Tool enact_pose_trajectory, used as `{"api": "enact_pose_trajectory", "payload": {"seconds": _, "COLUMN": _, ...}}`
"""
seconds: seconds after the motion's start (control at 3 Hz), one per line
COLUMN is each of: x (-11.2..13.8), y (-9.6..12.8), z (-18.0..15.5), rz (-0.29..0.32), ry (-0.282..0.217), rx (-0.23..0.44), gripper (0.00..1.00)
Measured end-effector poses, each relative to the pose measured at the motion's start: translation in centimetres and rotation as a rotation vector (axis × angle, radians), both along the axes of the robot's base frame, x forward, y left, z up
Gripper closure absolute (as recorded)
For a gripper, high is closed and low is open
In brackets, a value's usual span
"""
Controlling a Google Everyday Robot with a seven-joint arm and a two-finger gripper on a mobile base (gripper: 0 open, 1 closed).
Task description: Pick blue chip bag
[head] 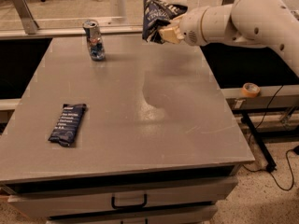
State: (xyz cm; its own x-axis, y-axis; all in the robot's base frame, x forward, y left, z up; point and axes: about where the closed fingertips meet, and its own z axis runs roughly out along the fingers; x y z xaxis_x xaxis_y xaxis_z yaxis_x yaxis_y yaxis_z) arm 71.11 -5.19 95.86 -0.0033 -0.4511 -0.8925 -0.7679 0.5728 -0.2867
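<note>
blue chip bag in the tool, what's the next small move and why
Probably a small lift straight up with the grip held. The tool is shut on the blue chip bag, which hangs well up over the far edge of the table, clear of it. The can stands well off to the left, so nothing blocks the rise.

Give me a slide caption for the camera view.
Gripper holds crumpled dark-blue foil chip bag above grey table; blue-and-silver drink can and flat navy packet sit on it.
</note>
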Motion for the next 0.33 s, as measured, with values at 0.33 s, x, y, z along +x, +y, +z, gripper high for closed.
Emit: {"api": "enact_pose_trajectory", "payload": {"seconds": 0.33, "x": -0.11, "y": 0.35, "z": 0.34, "rz": 0.011, "ry": -0.012, "rx": 0.0, "gripper": 1.0}}
